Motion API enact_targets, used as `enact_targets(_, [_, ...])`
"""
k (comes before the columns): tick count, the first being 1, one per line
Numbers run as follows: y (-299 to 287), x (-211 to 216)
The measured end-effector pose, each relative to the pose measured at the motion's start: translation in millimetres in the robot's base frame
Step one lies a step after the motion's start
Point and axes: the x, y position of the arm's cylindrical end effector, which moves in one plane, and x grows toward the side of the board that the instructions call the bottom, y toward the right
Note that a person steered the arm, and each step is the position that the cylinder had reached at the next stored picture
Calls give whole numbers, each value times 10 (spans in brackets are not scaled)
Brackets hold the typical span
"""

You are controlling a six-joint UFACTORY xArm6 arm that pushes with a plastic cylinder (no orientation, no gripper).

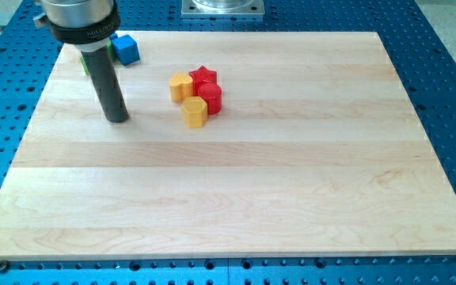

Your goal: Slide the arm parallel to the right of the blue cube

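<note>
Planted on the board [236,198], my tip [117,119]: a bare rod, nothing pinched, nothing touched. Stands below and slightly left of the blue cube [125,48], apart from it. Blue cube near the board's top-left corner, close to the top edge, with a sliver of green block [86,62] showing behind the rod. Right of the cube, clustered: yellow block [180,86], red star [203,77], red block [210,97], yellow block [195,112]. Wide bare wood below and right of that cluster. Rod upright under a metal collar [80,20]; lettering there unreadable.
</note>
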Motion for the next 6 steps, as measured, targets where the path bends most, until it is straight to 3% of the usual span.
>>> enact_targets(1, [28,-10])
enact_targets(3, [168,-622])
enact_targets(5, [336,-768])
enact_targets(6, [674,-1202])
